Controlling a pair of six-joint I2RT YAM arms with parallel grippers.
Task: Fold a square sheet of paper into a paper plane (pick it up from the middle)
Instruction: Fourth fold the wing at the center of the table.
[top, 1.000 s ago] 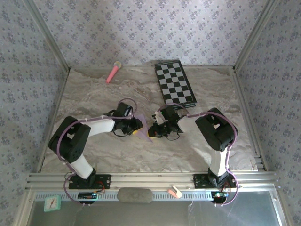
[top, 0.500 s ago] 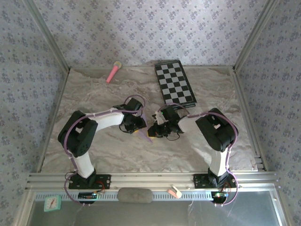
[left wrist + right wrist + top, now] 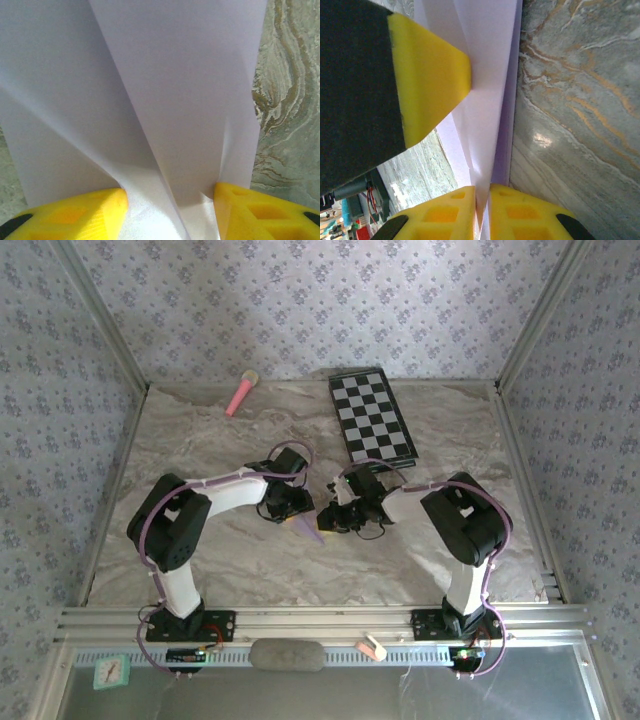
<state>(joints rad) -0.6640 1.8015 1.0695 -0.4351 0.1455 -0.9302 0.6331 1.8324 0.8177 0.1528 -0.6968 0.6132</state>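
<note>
Right gripper (image 3: 482, 189) was pinched shut on the folded lilac paper (image 3: 175, 90), low over the middle of the table (image 3: 200, 440). Left gripper (image 3: 170, 192) had its jaws spread, with paper lying between them. Both arms reached inward, wrists nearly meeting. Compared to a second back, the left arm had swung in closer.
</note>
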